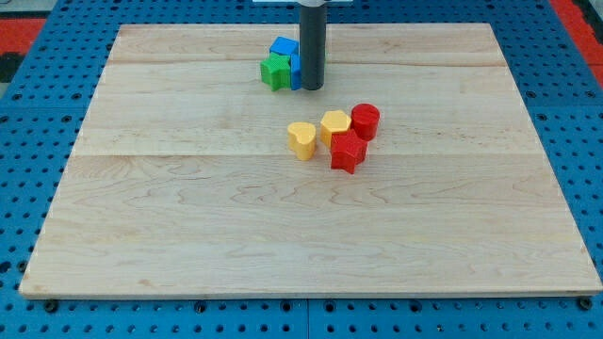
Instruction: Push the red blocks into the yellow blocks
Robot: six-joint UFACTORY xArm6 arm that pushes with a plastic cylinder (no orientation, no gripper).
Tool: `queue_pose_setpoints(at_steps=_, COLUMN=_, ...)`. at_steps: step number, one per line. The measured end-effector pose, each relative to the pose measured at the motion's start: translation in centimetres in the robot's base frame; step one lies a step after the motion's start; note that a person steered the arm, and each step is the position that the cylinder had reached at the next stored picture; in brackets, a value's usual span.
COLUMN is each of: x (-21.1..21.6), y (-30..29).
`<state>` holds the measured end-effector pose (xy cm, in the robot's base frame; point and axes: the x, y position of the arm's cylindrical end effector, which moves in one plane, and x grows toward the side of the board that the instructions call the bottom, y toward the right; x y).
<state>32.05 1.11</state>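
Note:
A red cylinder block (366, 121) and a red star-shaped block (348, 151) sit near the board's middle, both touching a yellow hexagonal block (334, 125). A yellow heart-shaped block (301, 138) lies just to the view's left of that group, close to the hexagon. My tip (312, 88) is at the lower end of the dark rod, toward the view's top, above the red and yellow group and well apart from it. It stands right beside the blue blocks.
A green block (275, 72) and blue blocks (285, 52) cluster at the view's top centre, just left of the rod. The wooden board (188, 217) lies on a blue perforated table (28, 141).

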Motion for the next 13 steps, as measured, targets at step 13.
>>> queue_pose_setpoints(at_steps=13, x=7.5, y=0.4)
